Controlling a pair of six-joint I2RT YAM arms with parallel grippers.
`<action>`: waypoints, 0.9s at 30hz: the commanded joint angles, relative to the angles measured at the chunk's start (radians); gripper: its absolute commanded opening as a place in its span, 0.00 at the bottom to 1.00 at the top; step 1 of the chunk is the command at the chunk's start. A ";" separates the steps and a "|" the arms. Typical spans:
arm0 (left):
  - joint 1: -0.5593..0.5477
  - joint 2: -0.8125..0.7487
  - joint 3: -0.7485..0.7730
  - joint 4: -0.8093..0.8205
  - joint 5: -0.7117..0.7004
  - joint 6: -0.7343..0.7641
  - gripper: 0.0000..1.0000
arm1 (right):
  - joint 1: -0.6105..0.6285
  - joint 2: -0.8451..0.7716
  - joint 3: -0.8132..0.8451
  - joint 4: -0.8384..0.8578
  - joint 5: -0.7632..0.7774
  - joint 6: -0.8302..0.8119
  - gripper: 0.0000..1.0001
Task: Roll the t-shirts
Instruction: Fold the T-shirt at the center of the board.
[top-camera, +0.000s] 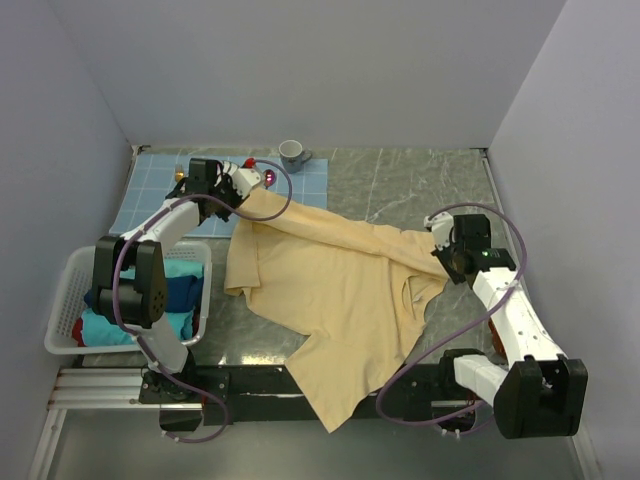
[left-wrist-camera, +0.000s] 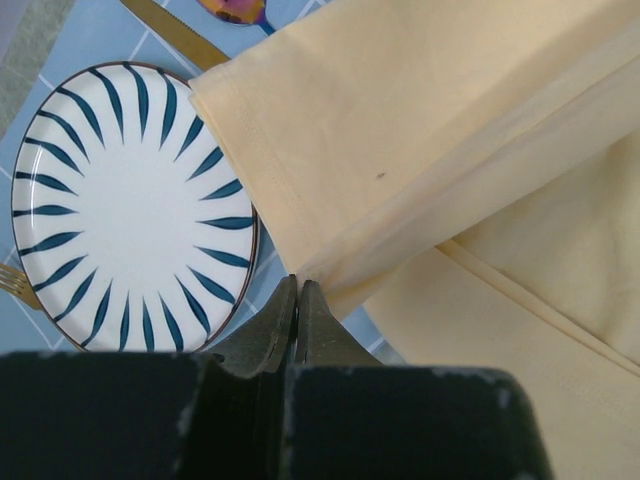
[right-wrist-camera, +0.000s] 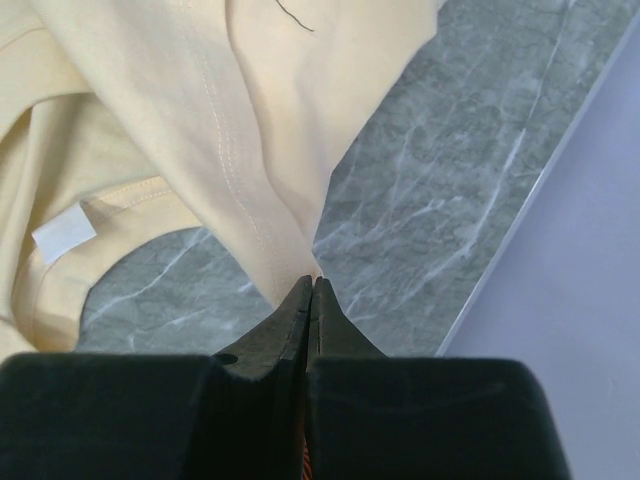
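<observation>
Evidently the left gripper (left-wrist-camera: 298, 285) and right gripper (right-wrist-camera: 313, 282) each pinch an edge of the yellow t-shirt (top-camera: 340, 290), probably stretching it flat for rolling.

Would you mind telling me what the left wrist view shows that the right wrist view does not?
Only the left wrist: a striped plate and gold cutlery on the blue placemat. Only the right wrist: the white neck label. Both: the yellow t-shirt pinched at a fold, by the left gripper in one view and the right gripper in the other.
</observation>
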 joint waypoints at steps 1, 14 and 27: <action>0.002 -0.048 0.003 -0.010 -0.010 -0.020 0.03 | 0.007 0.013 -0.005 -0.013 -0.024 0.010 0.00; 0.052 -0.022 0.256 -0.027 0.007 -0.215 0.61 | -0.096 0.212 0.342 -0.053 -0.145 0.250 0.59; 0.054 0.223 0.556 -0.157 0.035 -0.571 0.60 | -0.235 0.707 0.638 -0.011 -0.245 0.352 0.60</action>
